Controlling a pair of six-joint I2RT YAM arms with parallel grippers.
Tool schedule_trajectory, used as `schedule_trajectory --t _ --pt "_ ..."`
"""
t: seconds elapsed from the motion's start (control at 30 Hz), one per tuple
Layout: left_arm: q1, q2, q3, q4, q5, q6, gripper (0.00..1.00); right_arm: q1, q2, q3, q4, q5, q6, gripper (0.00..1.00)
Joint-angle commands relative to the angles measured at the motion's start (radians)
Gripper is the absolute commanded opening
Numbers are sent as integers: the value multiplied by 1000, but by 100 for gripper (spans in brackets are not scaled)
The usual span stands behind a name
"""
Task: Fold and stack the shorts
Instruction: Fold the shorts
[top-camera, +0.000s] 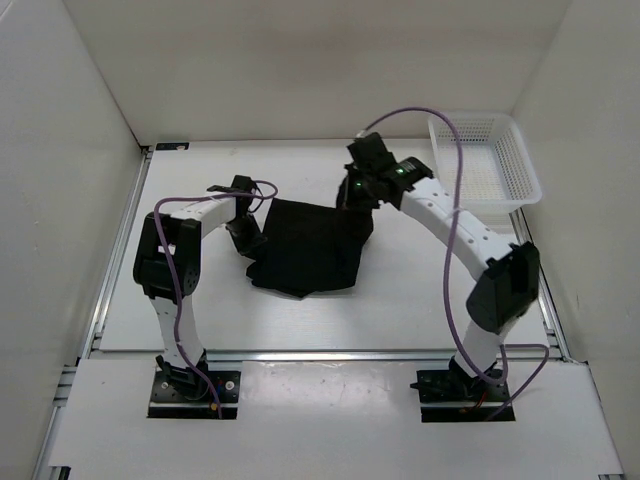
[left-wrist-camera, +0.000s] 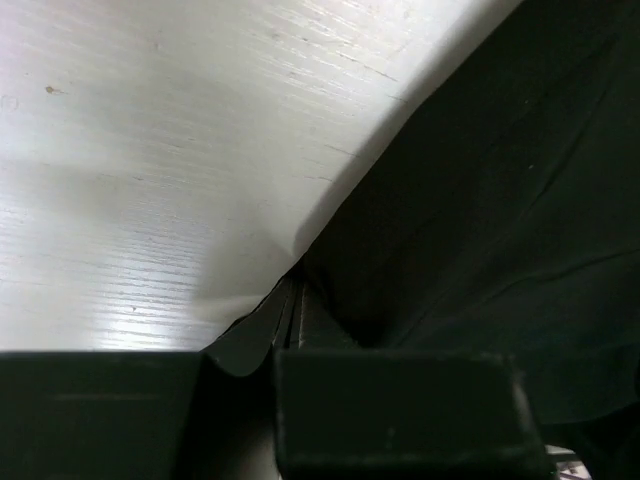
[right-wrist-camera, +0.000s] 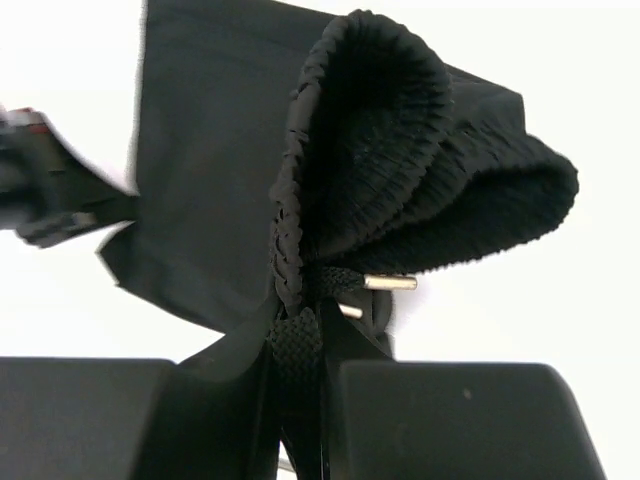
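Fabric is soft, light and limp: the shorts (top-camera: 310, 250) lie crumpled at the middle of the desk (top-camera: 400, 300), one end raised. The right end effector (right-wrist-camera: 300, 355) is clamped on the ribbed waistband (right-wrist-camera: 380, 150) at the drawstring (right-wrist-camera: 385, 283); the left end effector (left-wrist-camera: 245, 350) is clamped on a thin side edge. Waistband judged the firmest hold; thin edges may slip. Leg layout under the folds is hidden, and black fingers merge with cloth in the top view.

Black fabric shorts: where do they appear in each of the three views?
Top external: black fabric shorts at mid-table, centre frame.
Left wrist: shorts fill the right side; left gripper pinches their edge.
Right wrist: shorts centre, waistband bunched above right gripper.
Shared landmark: white tabletop.
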Motion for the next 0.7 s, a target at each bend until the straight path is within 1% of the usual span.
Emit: schedule_trajectory --t 0.0,0.03,0.1,0.13,0.2,0.27,0.3,0.43,0.47,0.5,0.53,0.57,0.6,0.63,0.67 --pt "4 -36 -38 27 11 -19 10 86 90 201 -69 46 -23 0" --pt "4 -45 -48 27 11 -19 10 118 157 244 -87 46 -23 0" --pt "4 -56 -58 27 11 -19 10 146 225 321 -96 46 -23 0" --pt "4 -56 -58 27 11 -19 10 170 291 394 -107 46 -14 0" --pt "4 -67 -58 27 11 -28 10 201 375 459 -119 56 -14 0" --pt "4 -78 -58 27 11 -28 10 215 422 531 -119 56 -3 0" --pt "4 -78 -58 27 11 -28 10 226 461 550 -119 56 -3 0" --pt "25 -116 -76 27 20 -46 10 226 532 604 -129 46 15 0" --pt "34 -128 -87 27 41 -47 16 226 541 613 -129 46 15 0" --pt "45 -157 -87 27 73 -47 24 226 551 613 -129 46 28 0" --pt "73 -176 -111 16 89 -47 34 226 563 627 -129 46 28 17" --pt "87 -200 -120 16 98 -47 66 226 563 616 -88 3 28 39" --pt "100 -254 -120 -1 98 -47 82 226 539 596 -55 -28 13 59" --pt "128 -283 -130 -13 98 -47 94 226 519 569 -18 -60 12 78" --pt "143 -311 -130 -30 84 -36 99 226 493 496 67 -87 12 83"
